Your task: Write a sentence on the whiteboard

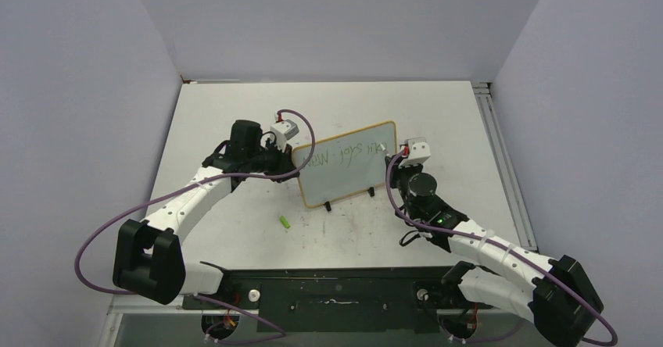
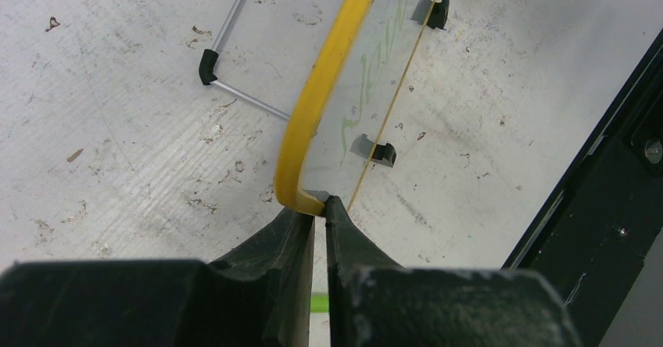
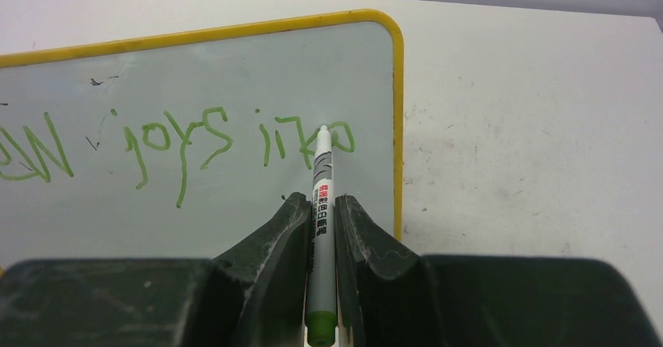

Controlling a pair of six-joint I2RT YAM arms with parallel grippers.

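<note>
- Pinching a corner at the left edge of the whiteboard, the left gripper is clenched on the yellow frame.
- The right gripper grasps a marker, its tip at the whiteboard's right end.
- The sentence runs green across the whiteboard.

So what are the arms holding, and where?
Left tool pinches the whiteboard by a frame corner; right tool grips a marker around its barrel.

Plain pale-lilac walls box in my white surface on 3 sides: back, left, right. Surface scuffed w/ dark marks. Metal rail along its right edge, black plate at its near edge. Soft, even light.
</note>
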